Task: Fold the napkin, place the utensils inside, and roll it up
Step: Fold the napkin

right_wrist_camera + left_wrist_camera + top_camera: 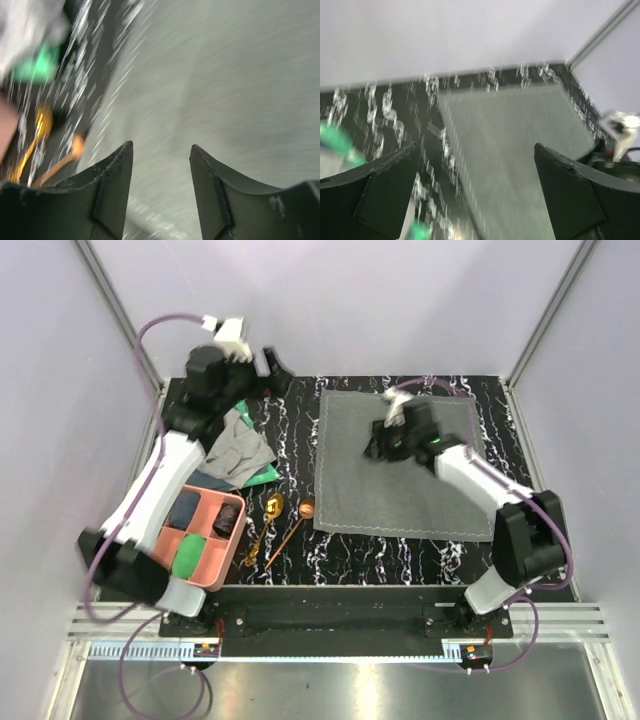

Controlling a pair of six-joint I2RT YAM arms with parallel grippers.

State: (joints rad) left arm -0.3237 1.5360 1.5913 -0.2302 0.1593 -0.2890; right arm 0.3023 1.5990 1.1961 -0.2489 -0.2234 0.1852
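Observation:
The dark grey napkin [400, 465] lies flat and spread open on the black marbled mat. It also shows in the left wrist view [520, 150] and the right wrist view [225, 85]. The gold spoon [266, 520] and the copper spoon [292, 528] lie side by side left of the napkin's near left corner, blurred in the right wrist view [35, 135]. My right gripper [377, 445] hovers over the napkin's middle, jaws open and empty [161, 150]. My left gripper [275, 368] is at the mat's far left edge, open and empty [475, 150].
A lighter grey cloth over a green item [238, 450] lies at the left. A pink tray [212, 562] with dark blocks and a green piece stands at the near left. White walls and metal frame posts enclose the mat [290, 455].

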